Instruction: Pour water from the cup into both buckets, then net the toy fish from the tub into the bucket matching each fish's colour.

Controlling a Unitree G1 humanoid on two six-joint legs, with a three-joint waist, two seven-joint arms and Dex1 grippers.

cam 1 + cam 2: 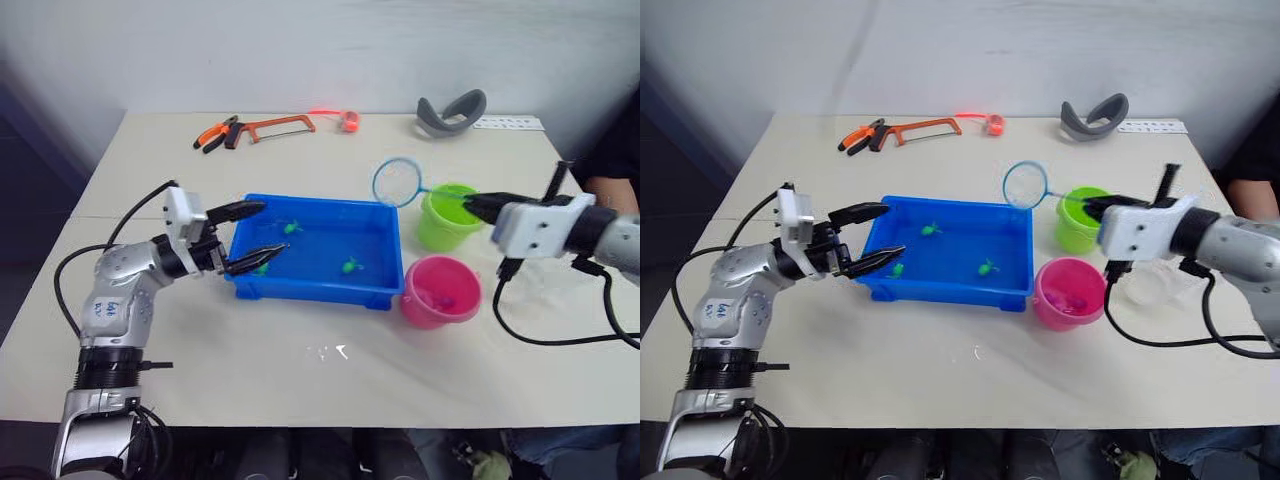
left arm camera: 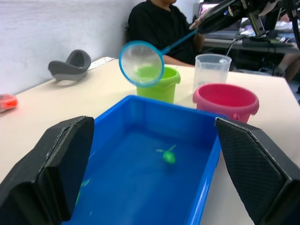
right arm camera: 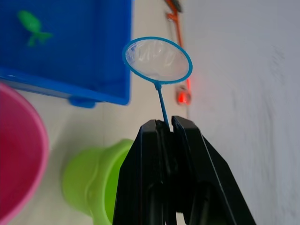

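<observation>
The right gripper (image 3: 164, 125) has its fingers clamped on the net (image 1: 399, 183) handle, hoop held in the air between the tub (image 1: 312, 285) and the green bucket (image 1: 445, 218). The left gripper (image 1: 250, 233) sits at the tub's left end, fingers apart. Three green fish (image 1: 350, 266) lie inside; the pink bucket (image 1: 440, 292) seems to hold something pink.

The tub (image 1: 312, 285) is showing bright blue, with green fish (image 1: 351, 266) inside. One bucket (image 1: 445, 216) is looking lime green, the other bucket (image 1: 441, 291) hot pink.
</observation>
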